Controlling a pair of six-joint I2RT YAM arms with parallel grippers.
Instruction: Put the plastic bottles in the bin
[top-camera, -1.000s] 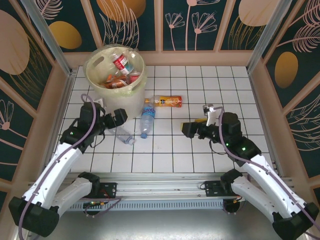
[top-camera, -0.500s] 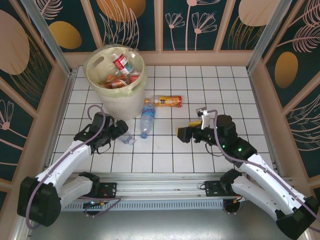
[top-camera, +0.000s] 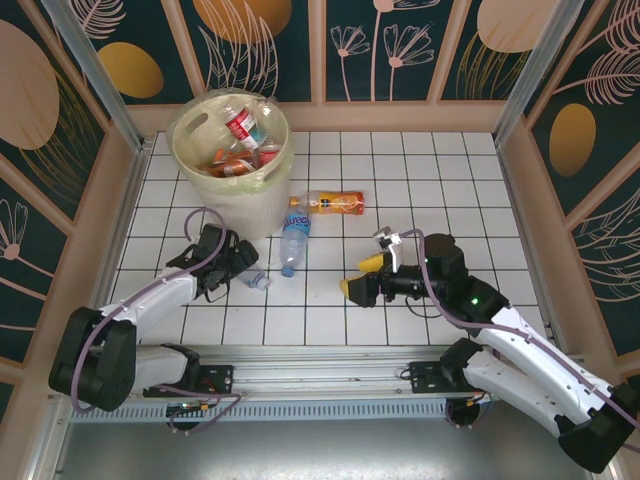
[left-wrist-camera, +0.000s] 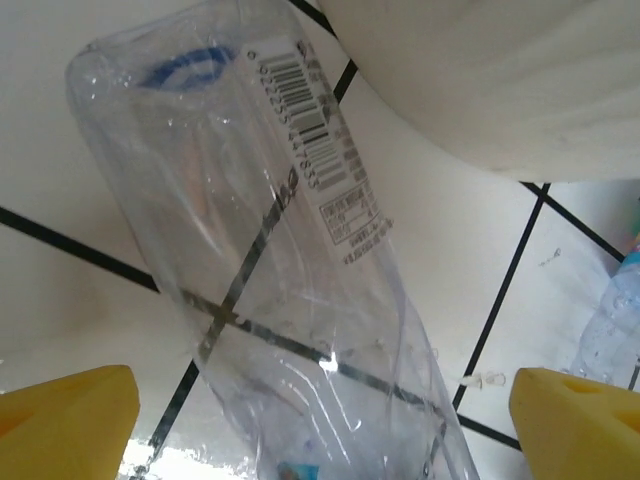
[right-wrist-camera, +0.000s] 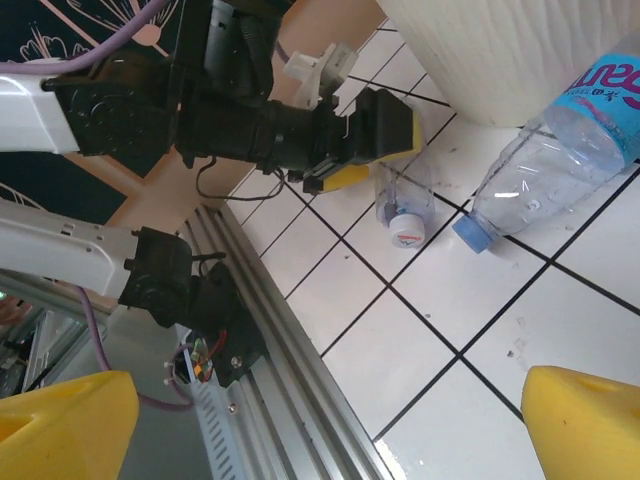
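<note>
1. Gripper state: the left gripper (left-wrist-camera: 320, 420) has its jaws spread. One yellow fingertip (left-wrist-camera: 62, 418) sits on each side of the clear bottle (left-wrist-camera: 270, 250), and neither touches it, so nothing is gripped. The right gripper (right-wrist-camera: 325, 415) is also spread wide and empty.
2. Location: the clear bottle lies on its side on the tiled table (top-camera: 400, 160), between the left fingers and running ahead of them. The bin (left-wrist-camera: 500, 70) stands just beyond the bottle, ahead of the hand. A blue-capped bottle (right-wrist-camera: 545, 160) lies just beside the clear one, ahead of the right gripper.
3. Step in hand (judged): closing on the clear bottle. Centre the body between the pads and lower them to its widest part. Close gently, since the thin wall will likely buckle or slip out.
4. Lift above the bin rim before releasing.
5. Limits: the left wrist view cuts off the bottle's near end. Whether the pads reach the table cannot be told. The bottles inside the bin overlap, so their count is unclear.
</note>
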